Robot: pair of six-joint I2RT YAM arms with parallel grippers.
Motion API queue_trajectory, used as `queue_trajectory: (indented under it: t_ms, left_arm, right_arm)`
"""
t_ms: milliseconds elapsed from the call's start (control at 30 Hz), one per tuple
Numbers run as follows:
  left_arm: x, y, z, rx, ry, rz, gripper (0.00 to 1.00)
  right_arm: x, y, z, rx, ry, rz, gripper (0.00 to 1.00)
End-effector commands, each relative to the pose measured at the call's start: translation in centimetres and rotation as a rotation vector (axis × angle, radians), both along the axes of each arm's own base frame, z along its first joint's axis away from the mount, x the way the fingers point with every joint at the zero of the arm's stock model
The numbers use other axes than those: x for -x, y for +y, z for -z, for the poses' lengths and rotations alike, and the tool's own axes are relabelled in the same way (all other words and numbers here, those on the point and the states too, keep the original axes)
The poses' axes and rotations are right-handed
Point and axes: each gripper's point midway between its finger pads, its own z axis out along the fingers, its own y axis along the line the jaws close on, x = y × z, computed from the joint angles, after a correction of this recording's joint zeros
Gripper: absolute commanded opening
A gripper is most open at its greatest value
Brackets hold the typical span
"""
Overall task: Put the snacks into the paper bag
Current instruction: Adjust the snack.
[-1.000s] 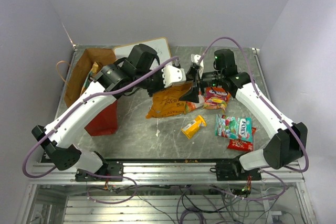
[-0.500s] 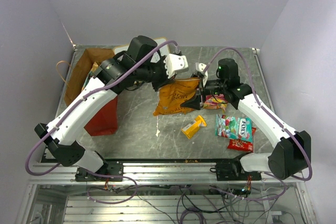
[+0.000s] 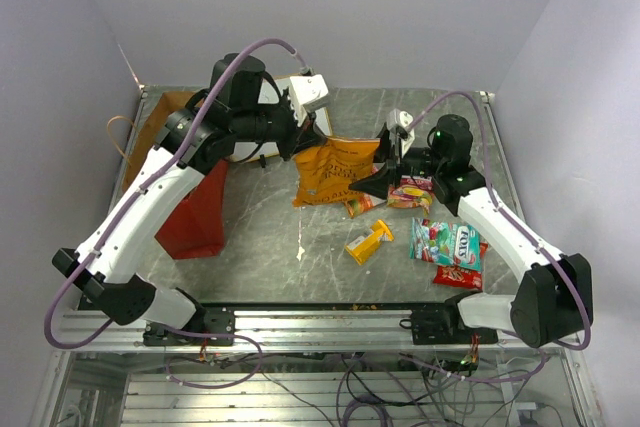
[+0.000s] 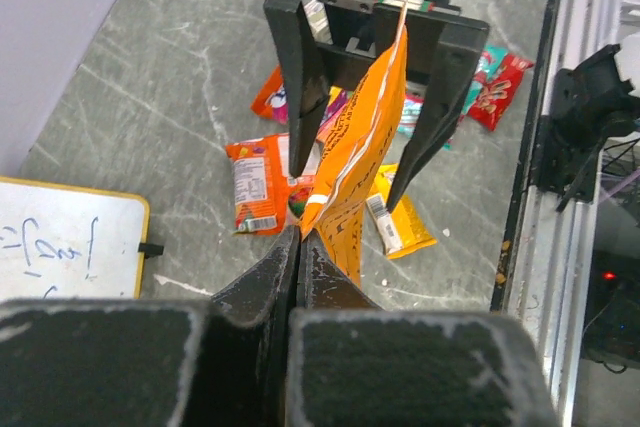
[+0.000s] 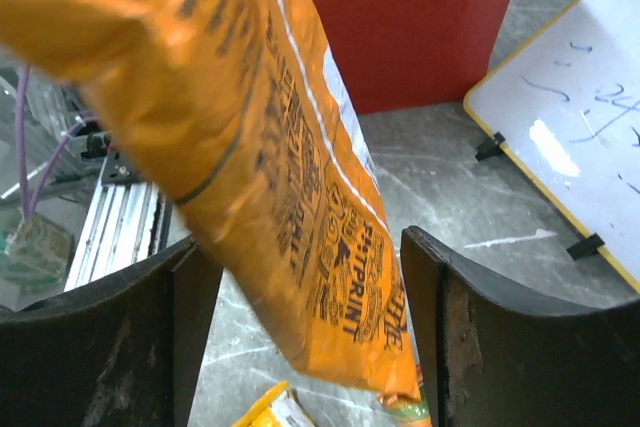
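the left gripper [image 4: 298,247] is pressed closed on the top seam of a crinkly orange foil chip bag [image 4: 360,147]. the bag hangs from it in the air over the middle of the grey stone-look worktop [image 3: 270,257], a little toward the far edge. the right gripper [image 5: 302,247] stands open, with one dark finger on each side of the hanging bag. from its own camera i see a gap on one side, so i judge it does not clamp the bag. the tall red paper bag [image 3: 195,212] stands by the left edge, toward the far left corner and well apart from the chip bag. a white framed board [image 5: 570,117] is near it. more snacks lie toward the right edge: a teal and white candy bag [image 3: 447,242] and a small yellow pack [image 3: 368,240].

the chip bag looks light and puffed with air. its foil seems smooth and slippery, and the chips inside are easy to crush. so the flat sealed seam is the good place to pinch, not the swollen middle. held by the seam only, it can swing and twist. i think it should enter the paper bag narrow end first, because the thin paper walls may fold in if pushed.
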Motion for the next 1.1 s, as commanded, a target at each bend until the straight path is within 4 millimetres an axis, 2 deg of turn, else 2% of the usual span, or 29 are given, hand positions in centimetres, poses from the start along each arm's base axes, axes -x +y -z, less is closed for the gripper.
queue_trajectory:
  t_ms: [0,167,300,433,600,733,767,900,933,1067]
  left_arm:
    - [1.1,-0.6,-4.7,0.149,-0.036,0.059,0.07]
    - [0.3,-0.3,-5.6,0.194,-0.001,0.044,0.07]
    - [-0.6,0.3,-6.1,0.249,0.053,0.029,0.07]
    - [-1.6,1.1,-6.3,0.276,0.064,0.008,0.07]
    - [-2.1,1.4,-6.2,0.254,0.018,0.003,0.36]
    - [-3.8,2.2,-7.2,0.256,-0.120,-0.061,0.73]
    - [-4.2,2.4,-7.5,0.253,-0.156,-0.074,0.80]
    - [-6.2,2.6,-8.4,0.252,-0.174,-0.114,0.89]
    - [-6.4,2.4,-8.3,0.265,-0.166,-0.110,0.91]
    - [-6.9,1.8,-7.7,0.312,-0.101,-0.112,0.93]
  right_arm:
    - [0.1,1.2,-1.9,-0.060,-0.016,-0.054,0.69]
    - [0.3,2.8,-1.9,-0.043,0.002,-0.087,0.65]
    - [0.3,2.8,-1.9,-0.058,-0.003,-0.074,0.43]
    - [0.1,2.7,-2.3,-0.055,-0.001,-0.068,0.25]
    - [-0.7,2.6,-3.4,-0.075,0.014,-0.028,0.03]
    - [-1.0,1.6,-5.0,-0.141,0.034,0.023,0.00]
    - [-1.3,1.2,-5.3,-0.153,0.049,0.043,0.00]
    - [-3.5,-0.8,-7.0,-0.171,0.089,0.168,0.00]
    - [-3.9,-1.1,-7.0,-0.167,0.104,0.194,0.00]
    - [-5.5,-2.7,-9.4,-0.209,0.158,0.283,0.00]
